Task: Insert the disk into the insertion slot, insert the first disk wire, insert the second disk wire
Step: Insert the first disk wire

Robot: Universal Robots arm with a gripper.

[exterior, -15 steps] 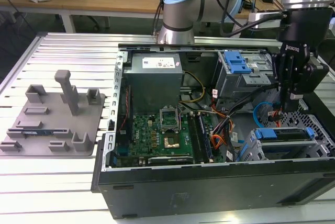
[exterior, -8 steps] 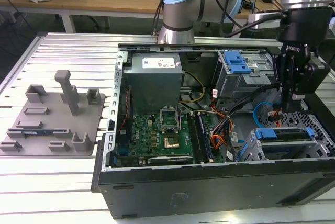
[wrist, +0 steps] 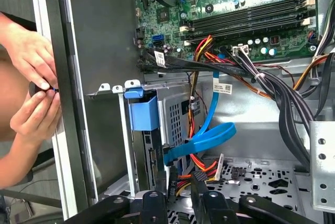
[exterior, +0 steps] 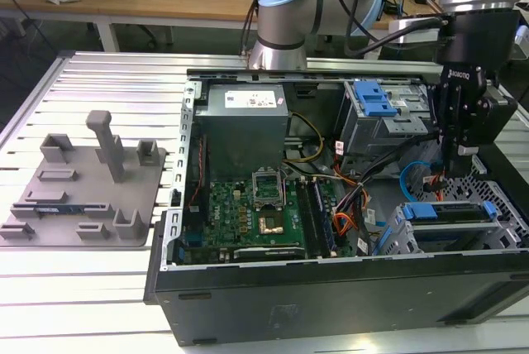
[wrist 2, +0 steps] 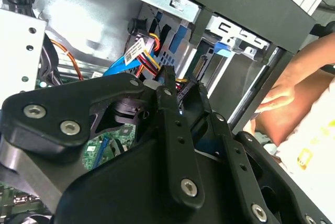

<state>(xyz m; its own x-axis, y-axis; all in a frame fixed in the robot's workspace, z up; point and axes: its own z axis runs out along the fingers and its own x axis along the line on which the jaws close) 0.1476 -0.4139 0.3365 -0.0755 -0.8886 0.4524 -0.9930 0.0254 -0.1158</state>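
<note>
The disk [exterior: 450, 213], in its blue carrier, sits inside the insertion slot [exterior: 397, 242], the low perforated grey cage at the exterior view's right. In the first wrist view the carrier's blue tab [wrist: 143, 111] sticks out of the cage [wrist: 175, 122]. A flat blue disk wire [wrist: 212, 135] runs to a blue plug [wrist: 168, 156] at the disk's edge. My gripper [exterior: 457, 160] hangs just above the cage. Its fingers [wrist: 162, 195] stand close together around a black connector [wrist 2: 184, 92] with red, yellow and orange wires [wrist: 183, 178], right beside the disk's edge.
A person's hands [wrist: 31, 77] work at the outer side of the case wall [wrist: 68, 103]. The motherboard [exterior: 264, 213], the power supply [exterior: 244, 118] and a taller bay with a blue latch [exterior: 376, 102] fill the case. A grey fixture plate [exterior: 83, 184] lies on the exterior view's left.
</note>
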